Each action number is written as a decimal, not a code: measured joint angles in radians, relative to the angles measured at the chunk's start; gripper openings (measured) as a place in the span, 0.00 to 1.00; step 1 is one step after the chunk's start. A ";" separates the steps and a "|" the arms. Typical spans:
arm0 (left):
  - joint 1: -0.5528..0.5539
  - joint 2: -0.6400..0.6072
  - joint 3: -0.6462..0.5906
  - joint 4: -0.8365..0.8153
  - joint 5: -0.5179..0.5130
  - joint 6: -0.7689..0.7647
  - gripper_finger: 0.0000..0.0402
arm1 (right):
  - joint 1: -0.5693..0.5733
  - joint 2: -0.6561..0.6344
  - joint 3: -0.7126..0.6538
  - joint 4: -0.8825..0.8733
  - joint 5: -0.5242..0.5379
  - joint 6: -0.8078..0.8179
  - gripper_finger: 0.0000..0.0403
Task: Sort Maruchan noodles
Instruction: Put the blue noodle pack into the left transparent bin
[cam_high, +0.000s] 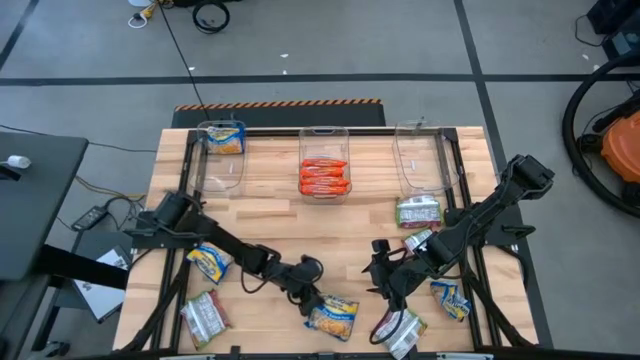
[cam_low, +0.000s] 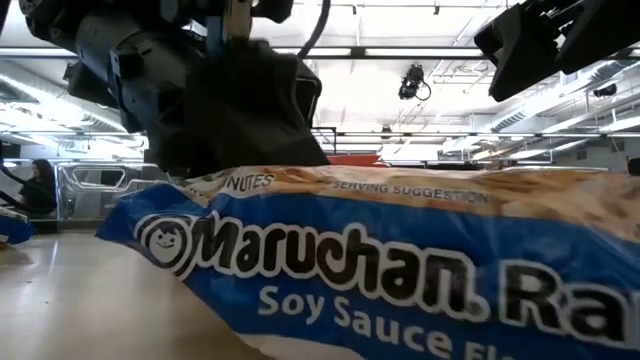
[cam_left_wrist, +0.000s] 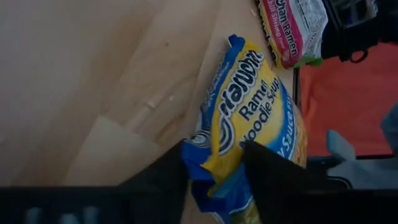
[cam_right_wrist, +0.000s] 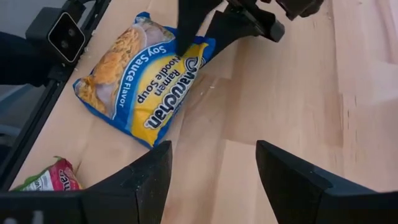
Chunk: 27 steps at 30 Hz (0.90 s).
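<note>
Nearest the front table edge: yellow-and-blue packet (cam_high: 333, 317), left gripper (cam_high: 312, 296) closing on its end, arm stretched low. Beside it, right gripper (cam_high: 385, 277) spread empty. Counted: four yellow-and-blue, four silvery. Farthest: three clear bins (cam_high: 323, 135), middle holding orange-red packets (cam_high: 324, 176)

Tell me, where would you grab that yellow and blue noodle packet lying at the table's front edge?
By its thin crimped end, from above. The yellow and blue packet lies flat, and the left gripper already straddles that end, one finger on each side.
</note>
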 joint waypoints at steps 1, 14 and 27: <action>0.004 0.000 0.000 0.000 0.002 0.011 0.29 | 0.000 0.000 0.000 0.000 -0.001 -0.003 0.59; 0.096 -0.351 -0.006 -0.454 -0.073 0.260 0.01 | 0.000 0.000 0.000 0.004 -0.009 -0.078 0.59; 0.093 -0.730 -0.033 -0.975 -0.534 0.582 0.00 | -0.007 0.000 0.000 0.043 0.069 -0.079 0.59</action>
